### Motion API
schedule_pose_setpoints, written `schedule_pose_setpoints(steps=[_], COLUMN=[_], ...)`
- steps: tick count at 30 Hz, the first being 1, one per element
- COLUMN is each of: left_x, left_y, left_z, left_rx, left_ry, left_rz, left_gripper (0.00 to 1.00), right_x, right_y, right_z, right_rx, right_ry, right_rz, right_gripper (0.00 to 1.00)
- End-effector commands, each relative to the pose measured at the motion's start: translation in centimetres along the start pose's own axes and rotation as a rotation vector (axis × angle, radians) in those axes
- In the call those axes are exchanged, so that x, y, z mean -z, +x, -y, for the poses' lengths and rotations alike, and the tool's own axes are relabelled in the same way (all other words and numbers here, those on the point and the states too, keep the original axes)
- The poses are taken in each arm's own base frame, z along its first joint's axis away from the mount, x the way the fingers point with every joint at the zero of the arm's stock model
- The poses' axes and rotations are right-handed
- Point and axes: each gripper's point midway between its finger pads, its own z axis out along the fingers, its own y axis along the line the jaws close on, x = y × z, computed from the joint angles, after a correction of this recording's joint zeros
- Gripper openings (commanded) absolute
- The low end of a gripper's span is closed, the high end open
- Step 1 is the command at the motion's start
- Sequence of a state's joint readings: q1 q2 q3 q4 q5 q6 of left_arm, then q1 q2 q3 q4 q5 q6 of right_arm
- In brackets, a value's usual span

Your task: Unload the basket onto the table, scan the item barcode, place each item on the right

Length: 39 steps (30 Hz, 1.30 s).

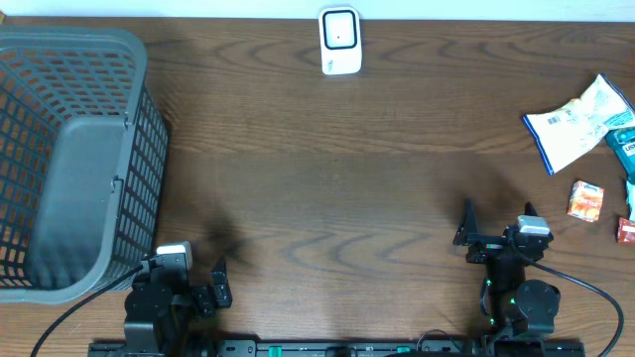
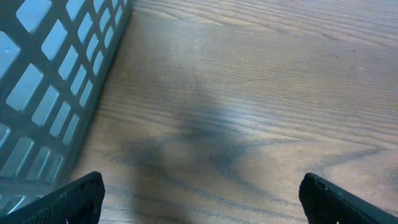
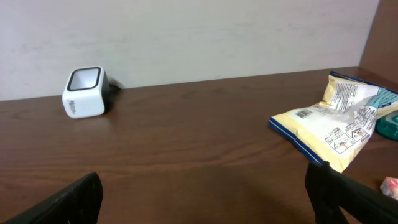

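The white barcode scanner (image 1: 339,40) stands at the table's far edge and shows in the right wrist view as a white cube (image 3: 84,92) on the left. A white and blue snack bag (image 1: 580,124) lies at the right, its printed side up (image 3: 336,124). A small orange box (image 1: 585,200), a teal pack (image 1: 625,144) and a red item (image 1: 626,230) lie near it. My left gripper (image 1: 219,283) (image 2: 200,185) is open over bare wood beside the basket. My right gripper (image 1: 466,230) (image 3: 205,180) is open too, raised at the front and left of the items, holding nothing.
A large grey mesh basket (image 1: 129,188) fills the left side of the table, and its wall (image 2: 56,81) rises close on the left of the left gripper. Brown wooden tabletop (image 1: 337,178) spans the middle between the arms and the scanner.
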<state>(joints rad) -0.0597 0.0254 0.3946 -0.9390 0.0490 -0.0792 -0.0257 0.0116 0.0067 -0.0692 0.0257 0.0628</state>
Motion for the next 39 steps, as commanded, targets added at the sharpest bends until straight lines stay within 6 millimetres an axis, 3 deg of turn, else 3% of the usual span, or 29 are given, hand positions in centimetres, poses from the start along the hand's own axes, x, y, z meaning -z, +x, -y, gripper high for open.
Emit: schedule_pose_setpoints(steps=[1,13,16,21,27,31,35,39], left_x=[0.0,0.0,-0.1,-1.0,-2.9,-4.3,-5.4,-5.5], left_y=[0.1,0.0,-1.7,-6.2,-8.4,-8.5,-7.1,-6.9], left_z=[-0.2,-0.5,-0.2,0.2,0.5,0.6,0.4,0.4], left_rx=[0.011,0.007,0.009,0.009,-0.007,-0.030,-0.057,-0.083], left_ry=[-0.009,-0.028,-0.015,0.006,0.026,0.029,0.016,0.011], left_rz=[-0.001,0.004,0.080,0.304,0.480,0.552,0.506,0.500], left_gripper=[1.00,1.00,1.00,1.00,1.00,1.00,1.00,1.00], right_x=[0.0,0.0,0.0,0.0,0.0,0.0,0.0,0.0], right_y=[0.0,0.0,0.0,0.0,0.0,0.0,0.0,0.0], right_z=[0.3,0.3,0.3,0.3,0.3,0.3,0.3,0.3], right_rx=[0.015,0.015,0.015,0.015,0.015,0.015,0.015,0.015], right_ry=[0.014,0.014,0.014,0.014,0.014,0.014,0.014,0.014], right_rz=[0.003,0.003,0.003,0.003,0.003,0.003,0.003,0.003], right_gripper=[0.99,0.99,0.99,0.99,0.99,0.99,0.99,0.99])
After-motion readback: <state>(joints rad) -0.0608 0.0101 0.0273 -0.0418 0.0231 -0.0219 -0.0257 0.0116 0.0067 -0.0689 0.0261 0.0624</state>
